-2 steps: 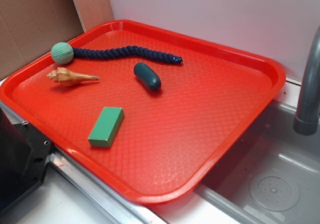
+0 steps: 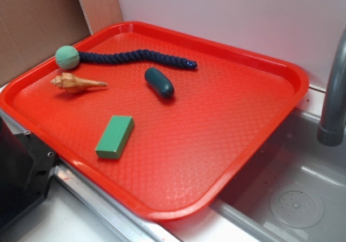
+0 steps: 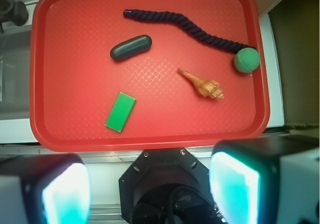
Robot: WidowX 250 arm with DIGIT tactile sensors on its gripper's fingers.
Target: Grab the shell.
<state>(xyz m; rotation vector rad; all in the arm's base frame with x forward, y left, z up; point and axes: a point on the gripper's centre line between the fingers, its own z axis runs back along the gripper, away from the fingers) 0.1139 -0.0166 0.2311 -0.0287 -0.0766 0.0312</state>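
The shell (image 2: 75,82), tan-orange with knobby whorls and a thin pointed tail, lies on its side at the left of the red tray (image 2: 259,139). From the wrist camera the shell (image 3: 205,86) appears right of the tray's middle, tail pointing up-left. My gripper (image 3: 150,191) hangs high above the robot base, short of the tray's near rim, jaws wide apart with nothing between them. Its blurred fingers (image 3: 234,186) glow pale cyan. The gripper is out of sight in the exterior view.
A mint-green knitted ball (image 2: 67,57) on a dark blue rope (image 2: 135,56) lies just behind the shell. A dark green capsule (image 2: 159,82) and a green block (image 2: 115,136) also rest on the tray. A sink (image 2: 292,199) with a grey tap (image 2: 334,91) is to the right.
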